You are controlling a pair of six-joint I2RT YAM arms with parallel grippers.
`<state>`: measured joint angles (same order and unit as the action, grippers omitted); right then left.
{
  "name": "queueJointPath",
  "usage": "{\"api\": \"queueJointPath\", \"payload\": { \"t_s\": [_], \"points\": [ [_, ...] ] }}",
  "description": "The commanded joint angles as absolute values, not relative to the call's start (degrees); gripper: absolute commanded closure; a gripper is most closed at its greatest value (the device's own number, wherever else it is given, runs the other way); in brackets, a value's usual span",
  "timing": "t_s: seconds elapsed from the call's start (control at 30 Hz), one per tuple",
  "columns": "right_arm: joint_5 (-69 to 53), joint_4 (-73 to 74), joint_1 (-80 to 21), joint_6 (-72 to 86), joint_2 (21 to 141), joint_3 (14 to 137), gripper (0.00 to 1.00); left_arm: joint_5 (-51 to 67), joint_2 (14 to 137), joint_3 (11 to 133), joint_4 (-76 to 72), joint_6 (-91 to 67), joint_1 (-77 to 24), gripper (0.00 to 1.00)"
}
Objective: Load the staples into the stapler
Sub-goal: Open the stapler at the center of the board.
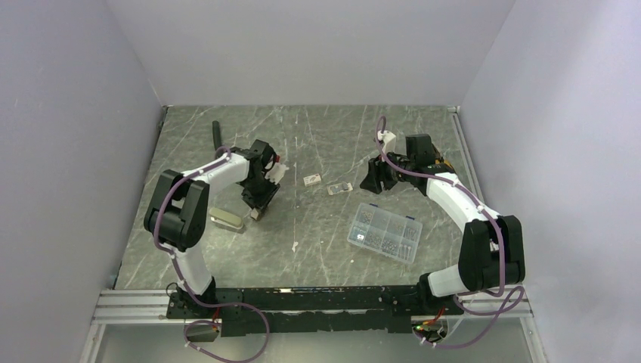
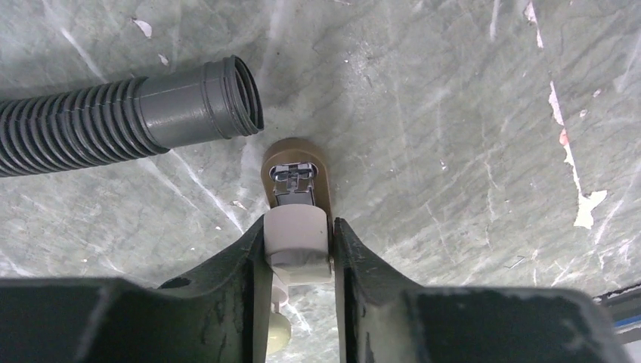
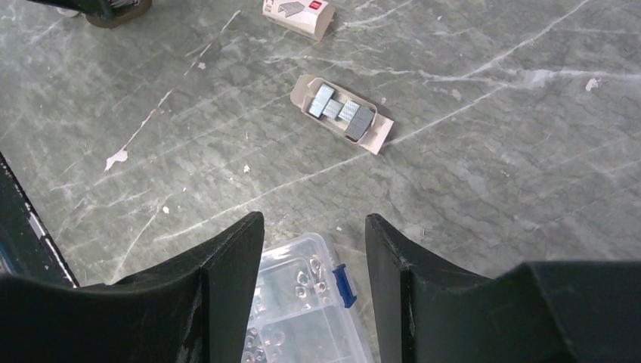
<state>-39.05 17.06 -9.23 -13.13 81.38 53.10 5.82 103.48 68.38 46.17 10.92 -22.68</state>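
Nearest the near edge, right half: clear box [image 1: 384,233]. The right end effector [image 3: 314,227] hovers just past the box's far side, jaws apart, nothing held.

The left end effector [image 2: 298,227] is clamped on the stapler [image 2: 296,175], in the left half of the table [image 1: 317,261], roughly midway between near and far edges. The grip is on the pale rear block; the olive nose and metal channel stick out past the fingers.

Handling, my read: the stapler is small, light and rigid, but the top arm is hinged, so it pivots if only one part is held. The plastic is smooth, so pinch the base sides. The staples [image 3: 342,113] sit mid-table in an open card tray. They look light and brittle, so take a stick by its long sides.

Unclear:
- Whether the channel is open enough to load.
- Whether the nose touches the table.
- Whether the tan piece [image 1: 227,219] just left of the grip belongs to the stapler.

The fingers hide the stapler's rear. Further back are the sleeve [image 3: 297,15] and, near the far-left corner, the hose [image 2: 113,125].
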Motion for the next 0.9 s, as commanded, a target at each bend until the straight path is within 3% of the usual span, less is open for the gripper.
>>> {"api": "queueJointPath", "payload": {
  "t_s": [0.0, 0.1, 0.3, 0.47, 0.7, 0.87],
  "points": [
    [-41.3, 15.2, -9.0, -15.0, 80.3, 52.9, 0.45, 8.2, 103.1, 68.6, 45.3, 14.6, -22.5, 0.72],
    [-45.6, 14.7, -9.0, -16.3, 79.9, 52.8, 0.45, 13.5, 100.9, 67.9, 44.4, 19.9, -22.5, 0.82],
    [-53.5, 6.4, -13.7, -19.7, 77.9, 50.1, 0.43, 27.8, 95.2, 68.9, 41.7, 27.4, -23.1, 0.87],
    [-56.1, -9.2, -19.6, -12.2, 78.8, 46.5, 0.39, 37.4, 91.3, 72.0, 38.4, 27.9, -25.7, 0.92],
    [-55.2, -24.2, -21.3, 14.5, 85.5, 47.5, 0.28, 36.0, 87.6, 72.5, 31.1, 26.0, -32.1, 0.97],
    [-58.4, -27.5, -21.2, 20.8, 89.8, 48.3, 0.24, 32.9, 86.7, 71.9, 27.3, 25.2, -34.9, 0.97]
  ]
}}
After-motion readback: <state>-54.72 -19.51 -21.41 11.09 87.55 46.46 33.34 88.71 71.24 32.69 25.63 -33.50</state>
